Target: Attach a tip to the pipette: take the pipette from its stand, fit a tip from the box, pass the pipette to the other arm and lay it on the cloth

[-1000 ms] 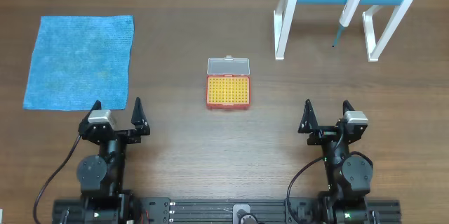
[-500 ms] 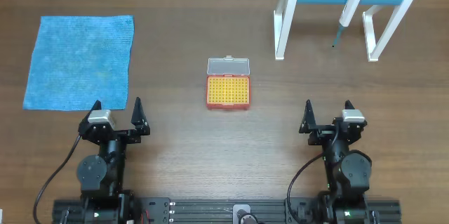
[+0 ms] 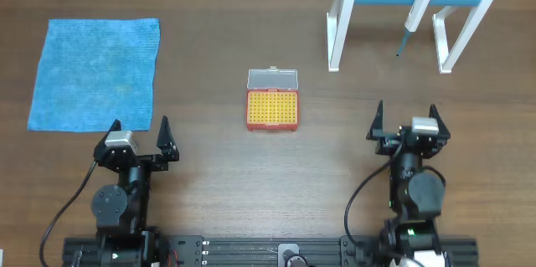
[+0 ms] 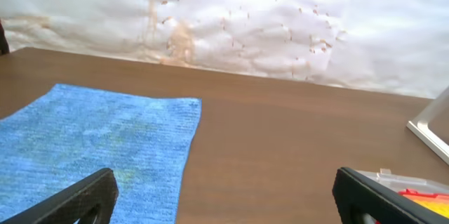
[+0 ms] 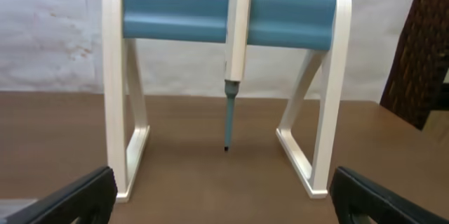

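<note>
Facing slim white-and-teal plastic pipette [image 5: 235,34] on blue-barred white stand [image 5: 175,13], right gripper [image 3: 406,111] spread apart; judged light, rigid, smooth, best taken at upper barrel.

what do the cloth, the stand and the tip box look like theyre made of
Cloth: soft woven or microfibre fabric, matte blue; fine ribbed texture and slightly wavy edges show in the left wrist view. Stand: likely plastic, white glossy legs with a smooth blue bar; could be painted metal. Tip box: plastic, orange base with a clear lid folded back.
</note>
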Robot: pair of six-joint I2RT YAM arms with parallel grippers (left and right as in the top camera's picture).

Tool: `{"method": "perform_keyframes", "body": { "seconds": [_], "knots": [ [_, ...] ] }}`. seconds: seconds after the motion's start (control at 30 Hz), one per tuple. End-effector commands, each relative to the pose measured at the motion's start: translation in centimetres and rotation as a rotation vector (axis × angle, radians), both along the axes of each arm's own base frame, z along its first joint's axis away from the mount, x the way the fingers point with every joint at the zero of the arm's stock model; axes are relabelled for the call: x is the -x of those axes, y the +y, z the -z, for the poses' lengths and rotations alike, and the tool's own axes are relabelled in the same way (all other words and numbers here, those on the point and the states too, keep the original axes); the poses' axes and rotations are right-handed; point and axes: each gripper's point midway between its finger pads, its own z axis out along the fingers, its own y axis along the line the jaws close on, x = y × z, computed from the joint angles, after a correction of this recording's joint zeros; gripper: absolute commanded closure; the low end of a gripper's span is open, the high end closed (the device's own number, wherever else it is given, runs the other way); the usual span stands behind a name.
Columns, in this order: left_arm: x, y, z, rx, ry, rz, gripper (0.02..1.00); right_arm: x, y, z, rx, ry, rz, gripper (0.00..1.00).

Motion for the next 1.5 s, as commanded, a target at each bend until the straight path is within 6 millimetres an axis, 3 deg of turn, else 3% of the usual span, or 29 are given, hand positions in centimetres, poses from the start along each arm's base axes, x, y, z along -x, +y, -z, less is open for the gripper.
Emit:
{"method": "perform_keyframes", "body": {
  "seconds": [0.03,0.17,0.33,0.5,0.57,0.7,0.83,0.97,1.33,1.5],
  "knots": [
    [0.0,-0.2,0.2,0.0,0.009,0.008,0.023,-3.8,-0.2,-1.6,0.019,0.018,0.03,0.025],
    [0.0,-0.2,0.2,0.0,0.009,0.008,0.023,-7.6,0.0,-1.8,0.014,-0.041,0.031,0.025],
    [0.0,-0.2,0.2,0.0,0.009,0.008,0.023,-11.0,-0.2,0.4,-0.016,0.009,0.051,0.025],
    [0.0,-0.2,0.2,0.0,0.009,0.008,0.023,-11.3,-4.5,-2.0,-0.08,-0.055,0.253,0.003],
    [0.0,-0.2,0.2,0.0,0.009,0.008,0.023,-12.0,-5.2,-2.7,-0.106,-0.066,0.254,0.003],
    [0.0,-0.2,0.2,0.0,0.009,0.008,0.023,-14.6,-3.8,-2.6,-0.101,0.025,0.12,0.003],
    [0.0,-0.2,0.2,0.0,0.009,0.008,0.023,-16.0,-3.5,-2.7,-0.054,0.054,0.038,0.003],
    [0.0,-0.2,0.2,0.0,0.009,0.008,0.023,-17.3,-3.4,-1.3,-0.05,0.125,-0.001,0.003],
    [0.0,-0.2,0.2,0.0,0.009,0.008,0.023,-19.1,-4.5,-1.1,0.041,0.174,-0.035,0.003],
    [0.0,-0.2,0.2,0.0,0.009,0.008,0.023,-20.2,-4.9,0.0,0.035,0.195,-0.037,0.005]
  ]
}}
